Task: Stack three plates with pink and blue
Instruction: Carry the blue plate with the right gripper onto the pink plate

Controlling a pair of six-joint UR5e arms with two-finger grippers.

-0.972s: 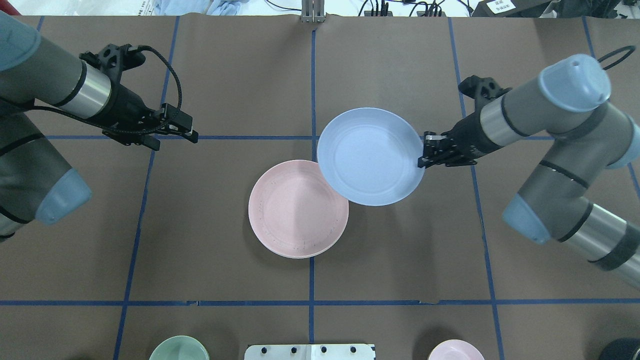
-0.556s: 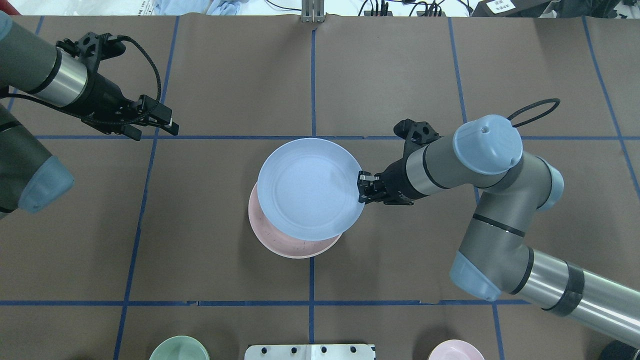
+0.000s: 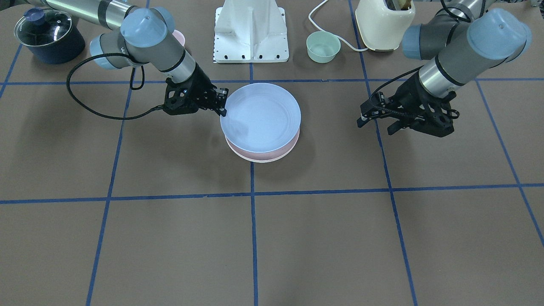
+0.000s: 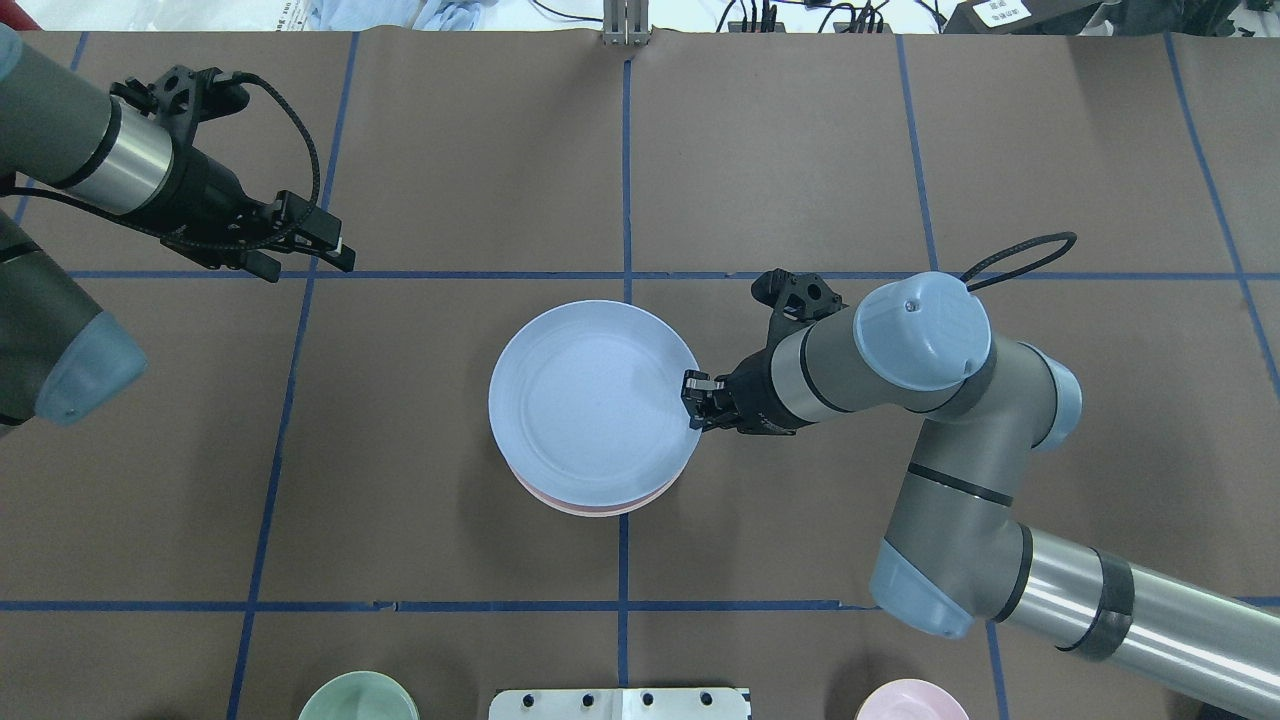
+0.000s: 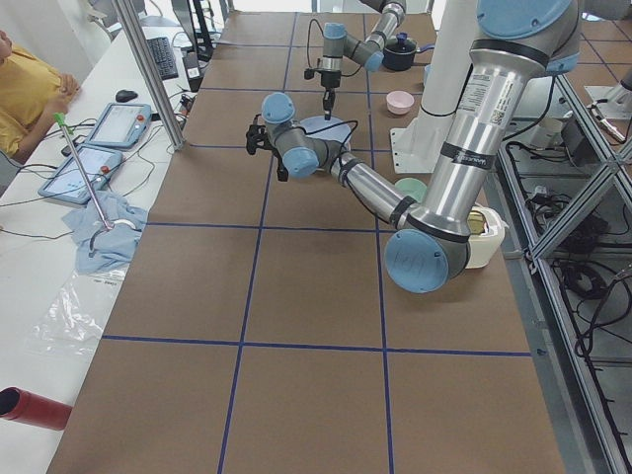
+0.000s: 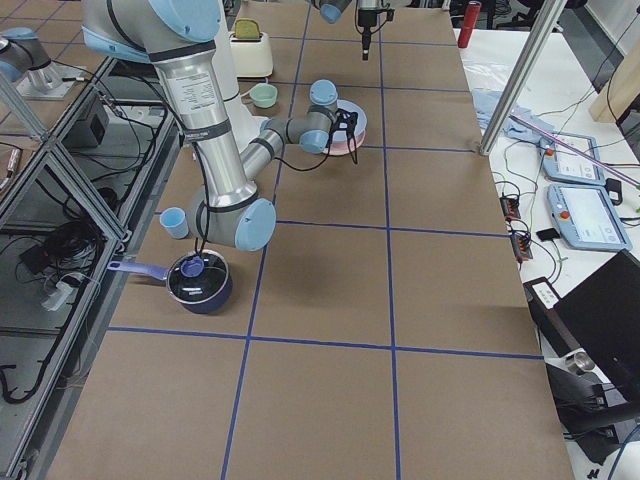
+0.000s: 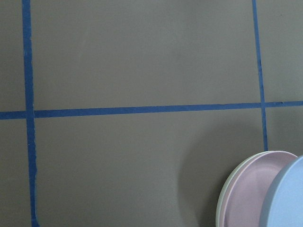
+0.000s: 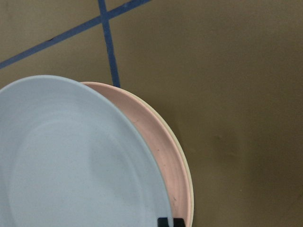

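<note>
Now, in the front-facing view, the right gripper [image 3: 222, 103] pinches the rim of the blue plate [image 3: 260, 117], which has swung in from the side and hangs over the pink plate [image 3: 274, 154] just beyond the fingers. Overhead, blue nearly covers pink, while the left gripper [image 4: 318, 250], fingers spread and empty, sits well off. The right wrist view shows the edge of a cream plate [image 8: 190, 187] under the pink, so only lowering and release seem left.
</note>
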